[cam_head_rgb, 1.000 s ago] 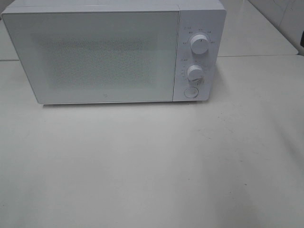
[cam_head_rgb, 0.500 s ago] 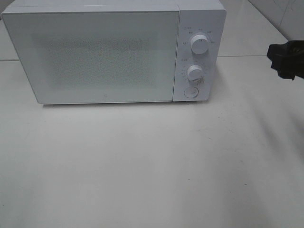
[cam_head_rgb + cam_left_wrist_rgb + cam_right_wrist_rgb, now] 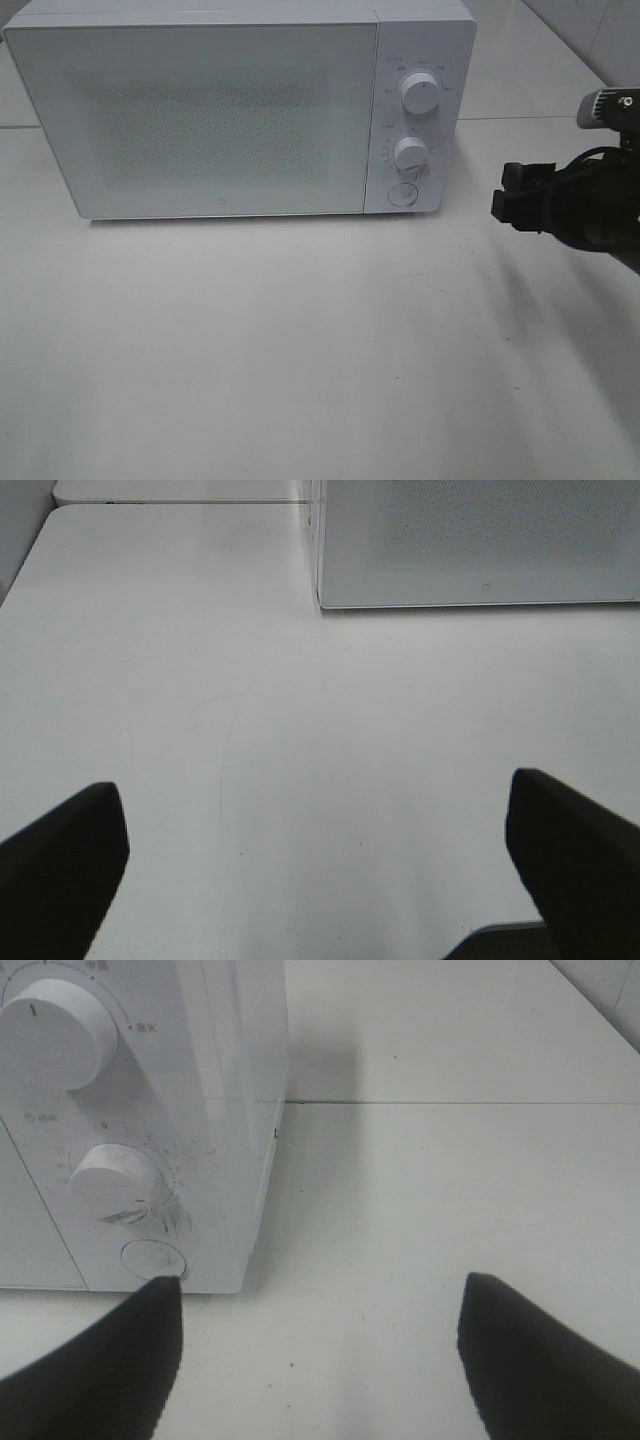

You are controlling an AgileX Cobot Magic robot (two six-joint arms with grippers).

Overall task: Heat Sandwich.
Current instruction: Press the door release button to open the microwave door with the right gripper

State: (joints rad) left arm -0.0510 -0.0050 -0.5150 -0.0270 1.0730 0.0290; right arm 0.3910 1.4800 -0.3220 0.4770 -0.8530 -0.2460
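Lab-like robot test setup: white microwave [image 3: 220, 120] on a plain white tabletop [image 3: 300, 350], black robot arm [image 3: 590, 205] alongside.

obstacle: microwave [image 3: 240, 110], door [image 3: 190, 130] shut | free: table [image 3: 300, 350] in front, right side where right end effector [image 3: 503, 197] hovers

Black arm [image 3: 600, 215], grey camera [image 3: 606, 108]
Blocky black right end effector [image 3: 512, 196], looped black cable [image 3: 580, 158], 2 dark wedge-shaped fingers [image 3: 100, 1370].

1 microwave [image 3: 220, 110]. 2 dial knobs on its right panel: top knob [image 3: 420, 95], bottom knob [image 3: 411, 153]. 1 round button [image 3: 401, 194]. 1 table [image 3: 300, 350]. 2 grippers: left gripper [image 3: 315, 790], right gripper [image 3: 320, 1295].
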